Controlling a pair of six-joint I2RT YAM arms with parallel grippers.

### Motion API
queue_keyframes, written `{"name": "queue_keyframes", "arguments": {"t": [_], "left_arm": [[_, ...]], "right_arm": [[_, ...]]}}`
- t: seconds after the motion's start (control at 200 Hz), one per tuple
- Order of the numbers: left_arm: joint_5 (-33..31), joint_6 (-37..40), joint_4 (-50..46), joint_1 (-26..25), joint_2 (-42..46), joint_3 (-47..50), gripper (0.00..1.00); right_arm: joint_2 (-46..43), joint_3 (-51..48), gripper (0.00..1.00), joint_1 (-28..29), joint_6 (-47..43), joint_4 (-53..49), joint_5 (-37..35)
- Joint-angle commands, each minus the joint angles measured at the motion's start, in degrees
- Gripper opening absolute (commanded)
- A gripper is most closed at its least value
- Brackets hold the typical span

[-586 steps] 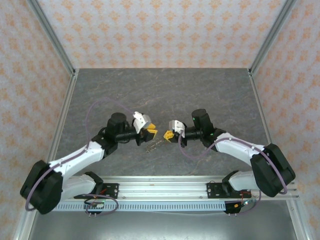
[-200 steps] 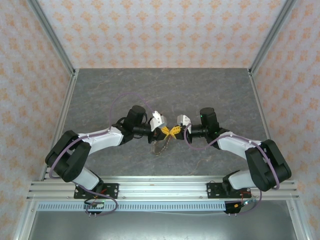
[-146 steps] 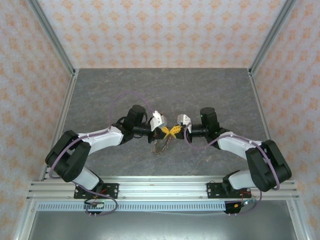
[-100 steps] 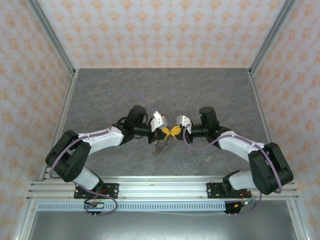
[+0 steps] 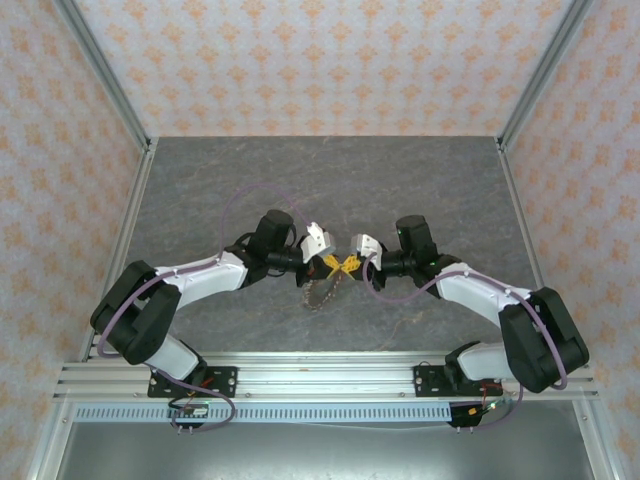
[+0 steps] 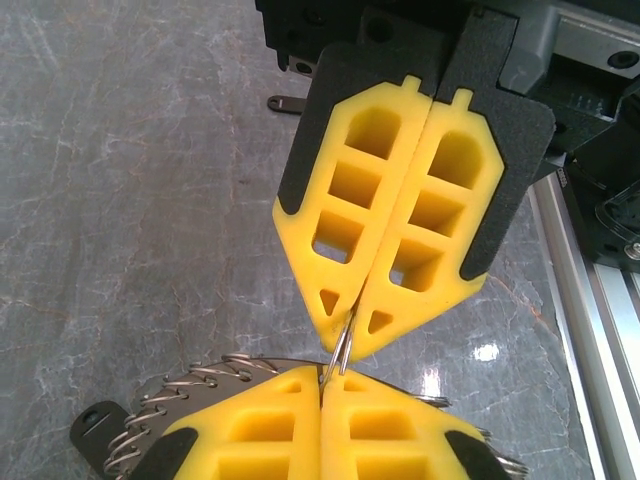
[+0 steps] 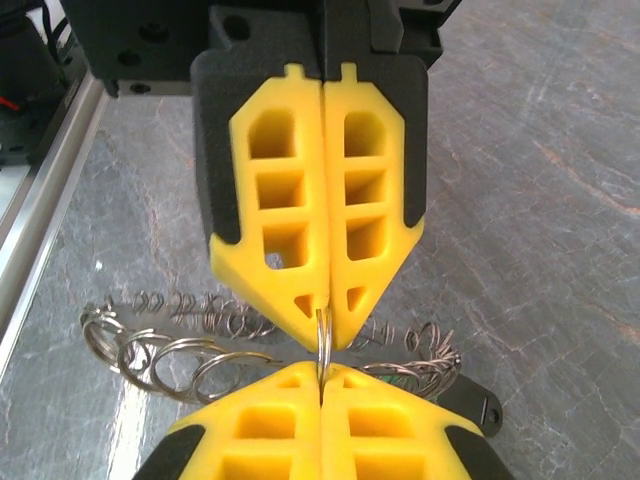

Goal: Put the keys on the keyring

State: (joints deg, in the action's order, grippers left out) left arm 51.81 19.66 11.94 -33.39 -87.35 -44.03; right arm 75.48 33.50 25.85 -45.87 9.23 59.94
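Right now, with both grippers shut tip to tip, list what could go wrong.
1. The left gripper and right gripper both pinch one thin wire of the keyring at their very tips; it may slip free.
2. The tips nearly touch, so a pull or twist could bend that wire or clash the fingers.

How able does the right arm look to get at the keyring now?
Yes, seemingly: the right pincer is shut on a loop of the keyring, tip to tip with the left pincer.
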Motion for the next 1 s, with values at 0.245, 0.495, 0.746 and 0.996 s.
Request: {"name": "queue_keyframes", "arguments": {"t": [0.245,0.495,0.746,0.996], "left_arm": [[4.0,-0.9,2.4,1.9,2.4,-0.3,0.19],[11.0,-1.8,2.7,3.4,2.2,-2.1,0.22],[13.2,-1.5,2.4,3.1,2.3,-2.8,0.23],[13.6,-0.1,-0.1,3.1,2.7,-3.4,0.23]], "right_arm": [[-3.7,-3.7,0.0,-1.9,7.8,13.1,8.5],[-3.2,-3.8,0.0,-2.3,9.3,15.4,11.2],[-0.8,-3.5,0.0,-2.3,11.0,18.7,11.7],[0.3,-3.1,0.0,-2.3,10.8,19.3,10.3]]}}
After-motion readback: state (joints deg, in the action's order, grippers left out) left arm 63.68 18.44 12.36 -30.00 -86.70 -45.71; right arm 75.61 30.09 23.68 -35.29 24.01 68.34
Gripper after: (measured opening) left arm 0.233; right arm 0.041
